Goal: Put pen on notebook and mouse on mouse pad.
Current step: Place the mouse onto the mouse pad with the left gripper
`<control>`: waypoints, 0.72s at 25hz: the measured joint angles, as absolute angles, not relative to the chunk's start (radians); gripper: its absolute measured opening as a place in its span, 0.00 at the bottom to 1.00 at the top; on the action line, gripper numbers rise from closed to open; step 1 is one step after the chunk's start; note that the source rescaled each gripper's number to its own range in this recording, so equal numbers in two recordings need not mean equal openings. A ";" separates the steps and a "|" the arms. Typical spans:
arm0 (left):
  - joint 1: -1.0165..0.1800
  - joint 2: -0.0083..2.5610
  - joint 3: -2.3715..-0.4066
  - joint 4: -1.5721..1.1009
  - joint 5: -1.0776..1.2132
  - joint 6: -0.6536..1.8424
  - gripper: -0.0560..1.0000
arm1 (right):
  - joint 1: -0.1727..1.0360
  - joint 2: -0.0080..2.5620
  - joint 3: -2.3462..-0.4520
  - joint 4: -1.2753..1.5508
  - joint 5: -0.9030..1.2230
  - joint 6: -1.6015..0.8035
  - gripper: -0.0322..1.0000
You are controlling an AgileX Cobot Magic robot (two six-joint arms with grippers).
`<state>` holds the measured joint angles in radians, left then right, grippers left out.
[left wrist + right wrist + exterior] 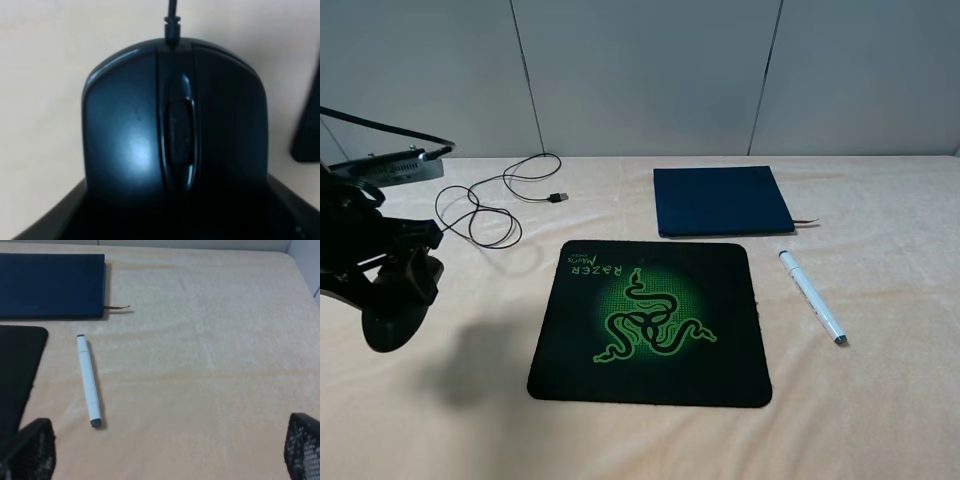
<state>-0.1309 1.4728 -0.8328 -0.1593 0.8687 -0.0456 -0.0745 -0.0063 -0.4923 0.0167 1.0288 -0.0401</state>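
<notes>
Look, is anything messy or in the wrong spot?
Nothing is spilled or broken. The pen lies on the bare table beside the mouse pad, not on the notebook. The mouse hangs in the left gripper, off the pad, its cable looped messily behind.

robot lab bench: beige cloth table point(880, 400), plain grey wall panels point(640, 70).

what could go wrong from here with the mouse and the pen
1. The mouse seems lifted, left of the mouse pad, and its cable lies in loose loops behind it. The loops could catch or tug the mouse as it travels.
2. The pen is round and lies loose on the cloth. The open right gripper might nudge it into rolling, and it could roll off the notebook once placed.
</notes>
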 joint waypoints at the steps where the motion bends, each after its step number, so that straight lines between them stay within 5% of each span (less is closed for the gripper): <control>1: -0.131 1.472 -0.840 -0.175 0.891 -0.035 0.06 | -0.074 -0.006 -0.492 0.017 1.029 -0.040 1.00; 18: -0.471 1.546 -0.895 -0.233 0.762 -0.150 0.06 | -0.074 -0.006 -0.492 0.017 1.029 -0.040 1.00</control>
